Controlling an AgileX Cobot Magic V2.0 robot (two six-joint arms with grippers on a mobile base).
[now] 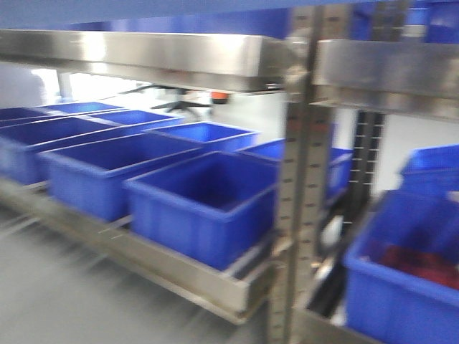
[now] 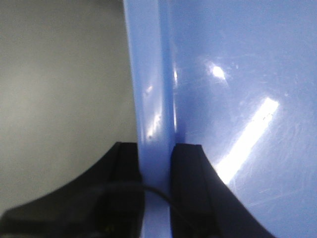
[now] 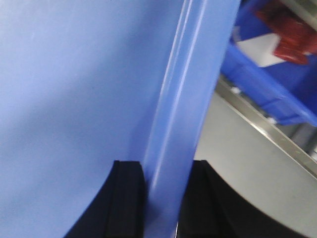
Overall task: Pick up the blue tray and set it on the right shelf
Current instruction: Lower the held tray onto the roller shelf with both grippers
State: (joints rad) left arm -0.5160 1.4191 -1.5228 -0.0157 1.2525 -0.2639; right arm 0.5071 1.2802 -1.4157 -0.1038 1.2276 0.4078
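Left pincer (image 2: 155,151), right pincer (image 3: 167,168) clamp blue tray (image 2: 247,74).

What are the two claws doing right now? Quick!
Left claw: closed, pinching the tray rim.
Right claw: closed, pinching the tray's other rim.

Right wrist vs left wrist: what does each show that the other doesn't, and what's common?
Right wrist only: a dark-blue bin holding red items, sitting by the steel lip of the right shelf. Left wrist only: a plain grey surface and bright glare streaks on the blue tray. Both: the tray's rim pinched between black fingers, with the left gripper and right gripper each shut on it.
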